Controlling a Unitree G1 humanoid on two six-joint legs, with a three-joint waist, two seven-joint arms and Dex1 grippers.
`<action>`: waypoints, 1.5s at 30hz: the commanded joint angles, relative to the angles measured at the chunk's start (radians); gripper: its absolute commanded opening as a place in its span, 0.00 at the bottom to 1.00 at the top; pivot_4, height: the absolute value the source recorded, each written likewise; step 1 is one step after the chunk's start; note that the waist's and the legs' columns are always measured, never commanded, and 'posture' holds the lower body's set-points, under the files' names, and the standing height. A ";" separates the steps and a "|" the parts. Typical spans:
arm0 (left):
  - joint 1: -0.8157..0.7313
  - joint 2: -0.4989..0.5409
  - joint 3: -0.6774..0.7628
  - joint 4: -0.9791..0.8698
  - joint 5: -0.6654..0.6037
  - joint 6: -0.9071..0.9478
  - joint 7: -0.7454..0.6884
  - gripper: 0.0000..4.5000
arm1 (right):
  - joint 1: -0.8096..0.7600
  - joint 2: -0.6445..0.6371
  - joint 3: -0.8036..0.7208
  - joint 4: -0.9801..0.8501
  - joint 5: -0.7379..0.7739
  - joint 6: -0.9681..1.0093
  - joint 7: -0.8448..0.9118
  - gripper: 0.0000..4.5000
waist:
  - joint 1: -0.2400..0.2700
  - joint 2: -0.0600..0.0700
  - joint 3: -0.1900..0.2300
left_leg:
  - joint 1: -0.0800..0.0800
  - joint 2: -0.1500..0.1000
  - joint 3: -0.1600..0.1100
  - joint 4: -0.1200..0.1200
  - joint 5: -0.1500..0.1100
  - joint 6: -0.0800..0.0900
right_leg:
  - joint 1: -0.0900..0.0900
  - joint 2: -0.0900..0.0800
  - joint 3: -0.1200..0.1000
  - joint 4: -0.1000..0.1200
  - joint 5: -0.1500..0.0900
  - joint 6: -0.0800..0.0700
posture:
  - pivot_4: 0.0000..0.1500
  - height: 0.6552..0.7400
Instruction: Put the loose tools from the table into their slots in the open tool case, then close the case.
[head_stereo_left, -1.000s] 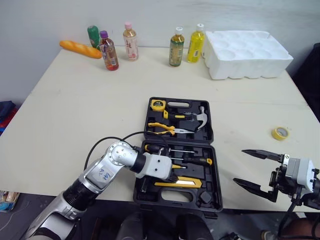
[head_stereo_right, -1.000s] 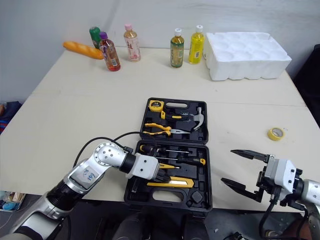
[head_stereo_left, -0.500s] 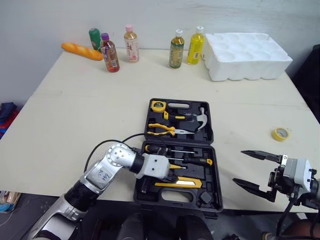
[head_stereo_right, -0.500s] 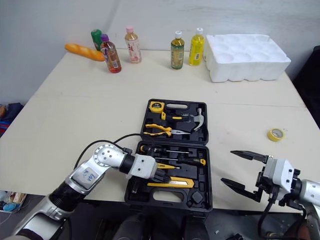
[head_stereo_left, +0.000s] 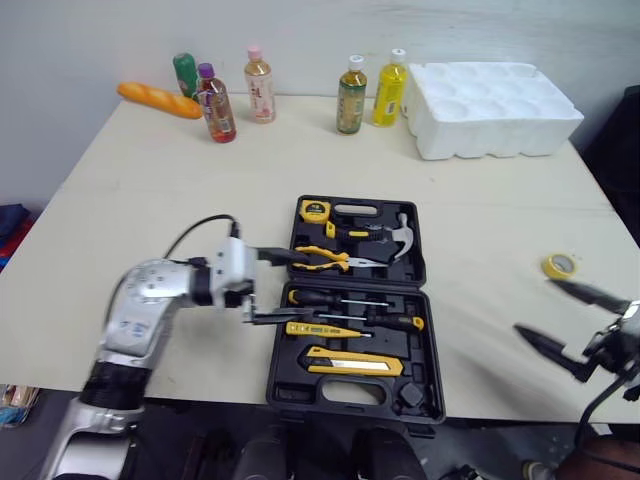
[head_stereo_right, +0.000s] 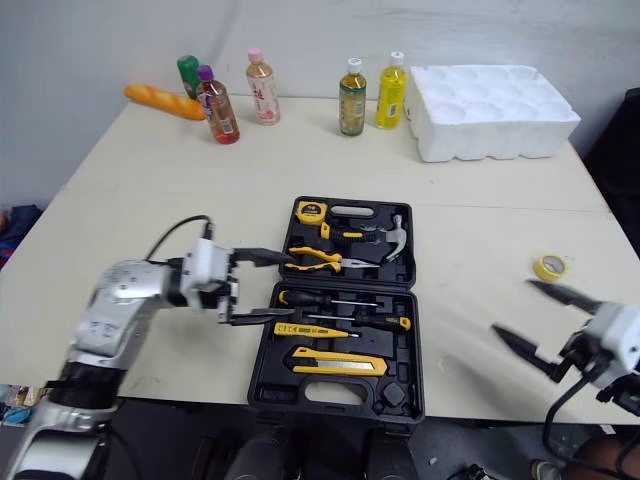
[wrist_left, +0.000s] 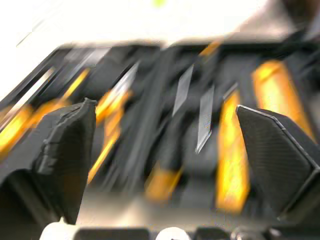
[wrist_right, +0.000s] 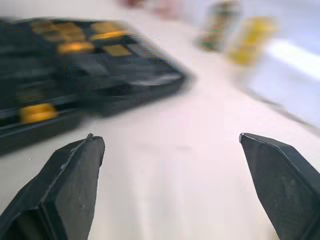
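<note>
The cream worktop (head_stereo_left: 200, 190) carries a white foam tray (head_stereo_left: 495, 105) at its far right corner. A row of bottles (head_stereo_left: 352, 95) and a bread loaf (head_stereo_left: 158, 98) stand along the far edge.

Near the front edge lies the black tool case (head_stereo_left: 340, 392), lid flat open. The lid half holds a hammer (head_stereo_left: 400, 235), pliers (head_stereo_left: 325, 258) and a yellow tape measure (head_stereo_left: 316, 210). The near half holds screwdrivers (head_stereo_left: 350, 300) and a yellow utility knife (head_stereo_left: 355, 362).

The left pincer (head_stereo_left: 297, 288) hangs at the case's left edge, about level with the hinge. Its fingers are spread wide and hold nothing. One fingertip reaches over the pliers; the other is just beside the screwdriver handles. Whether it touches them cannot be told.

The right pincer (head_stereo_left: 533, 307) is also spread and empty, over bare worktop well to the right of the case. Its arm is cut off at the picture's edge. A small yellow tape roll (head_stereo_left: 560, 265) lies just beyond its farther finger.

Both wrist views are smeared: the left shows dark slots and yellow handles between its fingers (wrist_left: 65, 150), and the pliers and screwdrivers can still be told apart.
</note>
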 joint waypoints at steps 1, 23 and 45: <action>0.070 0.071 0.196 0.086 0.017 -0.036 0.109 0.99 | -0.009 0.019 -0.132 0.121 0.005 -0.065 -0.112 1.00 | -0.002 0.000 0.000 | 0.000 0.000 0.000 0.000 0.000 0.000 | 0.000 0.000 0.000 0.000 0.000 0.000 | 1.00 1.00; 0.373 0.022 0.686 0.292 -0.020 -0.066 0.548 0.99 | 0.030 0.138 -0.254 0.400 -0.102 -0.272 -0.555 1.00 | -0.006 0.001 0.000 | -0.002 0.000 0.005 -0.005 -0.006 -0.003 | -0.010 -0.002 0.007 0.003 0.000 0.000 | 1.00 1.00; 0.174 0.009 0.321 -0.115 -0.122 0.187 0.439 0.99 | -0.015 0.150 -0.067 0.023 -0.045 -0.067 -0.554 1.00 | -0.030 0.001 0.000 | -0.002 0.000 0.006 -0.006 0.000 -0.005 | -0.010 -0.001 0.008 0.004 0.000 0.000 | 1.00 1.00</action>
